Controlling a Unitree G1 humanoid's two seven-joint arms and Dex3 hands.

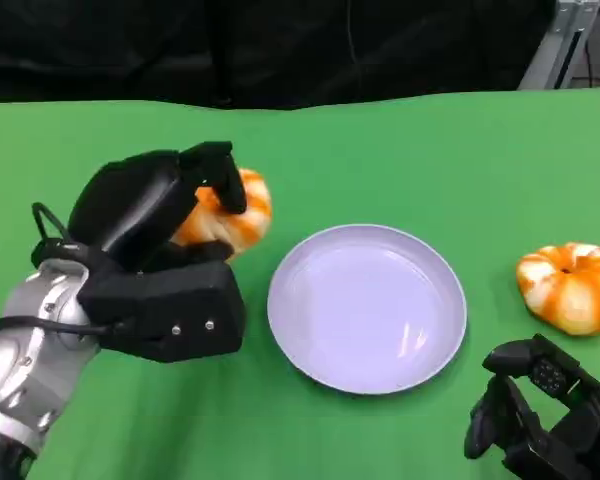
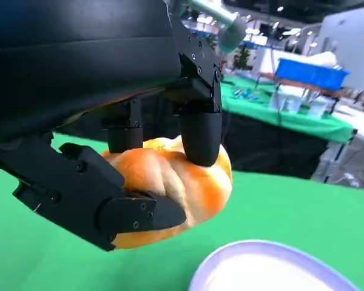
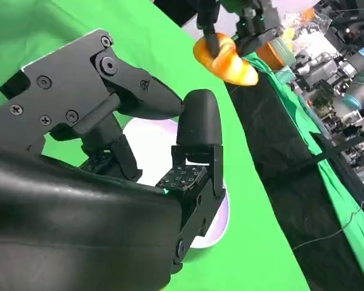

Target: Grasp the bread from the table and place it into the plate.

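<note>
Your left hand (image 1: 170, 250) grips one bread (image 1: 235, 215) just left of the plate (image 1: 367, 306); your right hand (image 1: 545, 415) holds nothing, fingers nearly closed; another bread (image 1: 570, 286) lies right of the plate

The head view looks steeply down on the green counter (image 1: 400, 150) from above. The left wrist view sits close behind the left hand (image 2: 109, 182), facing low across the counter. The right wrist view looks past the right hand (image 3: 109, 176). All three share the plate (image 1: 367, 306) and the bread (image 1: 235, 215).
</note>
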